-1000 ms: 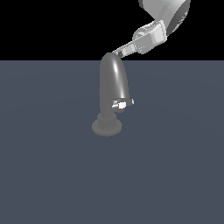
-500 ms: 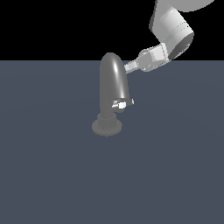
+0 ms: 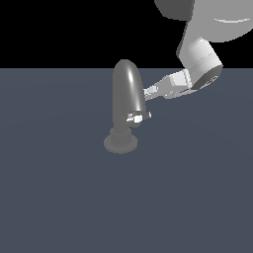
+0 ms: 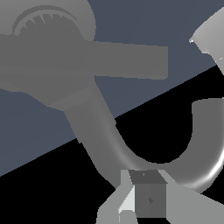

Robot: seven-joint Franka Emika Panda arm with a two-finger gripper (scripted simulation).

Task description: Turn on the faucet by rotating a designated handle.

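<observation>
The dark grey faucet stands upright on its ribbed round base in the middle of the exterior view. Its small silver-white handle sticks out low on the side toward the exterior view's right. My gripper reaches in from the upper right. Its fingers look pressed together into one narrow tip with nothing held, close beside the spout and a little above the handle. In the wrist view the faucet and its ribbed base fill the picture beyond the gripper; I cannot make out the handle there.
The faucet stands on a flat blue-grey surface that runs to every edge of the exterior view but the top. The arm's white wrist and forearm hang over the upper right. Nothing else stands on the surface.
The gripper has come down from above the spout's top, along the side facing the exterior view's right, to just above the handle. The faucet and handle have not moved.
</observation>
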